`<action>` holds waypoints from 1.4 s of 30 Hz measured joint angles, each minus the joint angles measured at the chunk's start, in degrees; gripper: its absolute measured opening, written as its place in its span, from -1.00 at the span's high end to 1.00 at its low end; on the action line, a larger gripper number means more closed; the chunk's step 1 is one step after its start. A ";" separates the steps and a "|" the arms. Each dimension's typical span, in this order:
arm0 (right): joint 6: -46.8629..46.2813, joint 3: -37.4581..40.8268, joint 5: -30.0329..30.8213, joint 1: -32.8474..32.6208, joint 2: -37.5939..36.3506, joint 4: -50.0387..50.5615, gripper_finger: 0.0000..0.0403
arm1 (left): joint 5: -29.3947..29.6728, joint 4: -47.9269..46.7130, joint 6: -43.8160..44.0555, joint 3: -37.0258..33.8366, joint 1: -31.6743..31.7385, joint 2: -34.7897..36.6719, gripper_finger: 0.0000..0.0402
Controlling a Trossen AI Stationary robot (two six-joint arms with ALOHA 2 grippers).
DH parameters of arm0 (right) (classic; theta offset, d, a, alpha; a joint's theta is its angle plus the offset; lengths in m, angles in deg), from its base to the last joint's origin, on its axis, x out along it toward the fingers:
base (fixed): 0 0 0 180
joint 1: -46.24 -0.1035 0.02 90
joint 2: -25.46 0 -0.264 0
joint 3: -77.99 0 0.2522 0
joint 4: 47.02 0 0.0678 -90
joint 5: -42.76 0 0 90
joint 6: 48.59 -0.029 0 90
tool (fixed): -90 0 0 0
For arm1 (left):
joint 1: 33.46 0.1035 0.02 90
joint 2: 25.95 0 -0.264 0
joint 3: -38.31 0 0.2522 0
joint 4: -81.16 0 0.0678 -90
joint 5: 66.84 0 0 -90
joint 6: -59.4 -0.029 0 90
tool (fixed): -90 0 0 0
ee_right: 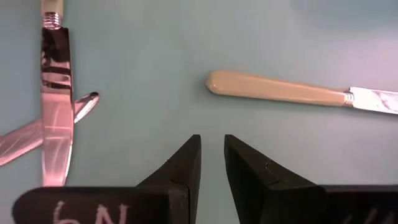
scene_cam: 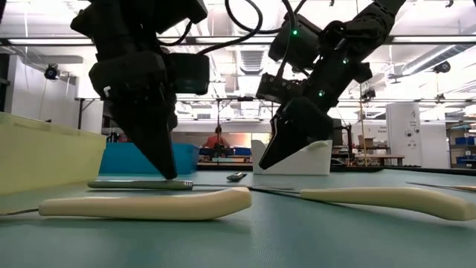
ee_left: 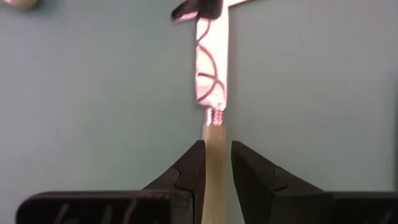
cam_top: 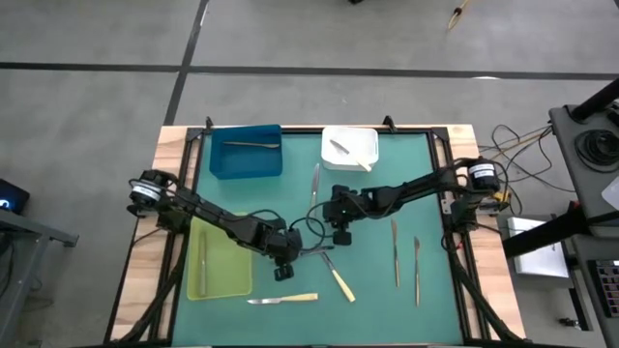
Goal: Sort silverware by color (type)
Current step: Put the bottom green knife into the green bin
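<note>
My left gripper (cam_top: 282, 269) is part open just over a pale-handled knife (ee_left: 211, 68) near the middle of the green mat. That knife's blade points toward the table's right. The blade tip of a second pale-handled knife (cam_top: 337, 277) lies across it. My right gripper (ee_right: 212, 140) hovers just to the right and farther back, its fingers a narrow gap apart with nothing between them. A third pale-handled knife (ee_right: 273, 90) lies flat ahead of it, and a fourth (cam_top: 282, 300) lies near the front edge. My left gripper holds its two fingers apart over the knife's pale handle (ee_left: 214, 134), close to where the handle joins the blade. The fingers come steeply from above and stand on either side of the handle. The knife lies level on the mat (scene_cam: 141, 184).
A blue tray (cam_top: 227, 166) and a white tray (cam_top: 366, 138) stand at the far edge, each with a utensil inside. A yellow-green tray (cam_top: 227, 278) with one utensil sits at the left. Two grey utensils (cam_top: 395, 253) (cam_top: 417, 271) lie on the right.
</note>
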 joint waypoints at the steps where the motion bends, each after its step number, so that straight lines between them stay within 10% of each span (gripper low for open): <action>1: -0.13 0.00 0.02 -0.07 -0.15 0.24 0.69 | -0.02 0.89 -0.48 0.00 0.00 0.00 0.71; 22: 2.24 0.00 -0.27 -1.14 -0.37 -0.69 0.69 | 4.17 4.92 -5.25 0.00 -0.70 -1.83 0.12; 34: 1.39 0.00 -0.40 -1.27 -0.37 -0.86 0.69 | 4.62 6.96 -4.58 0.24 -1.25 -6.70 0.27; 42: 1.28 0.00 -0.39 -1.52 -0.37 -0.87 0.69 | 7.07 7.03 -2.06 0.21 -1.34 -7.32 0.78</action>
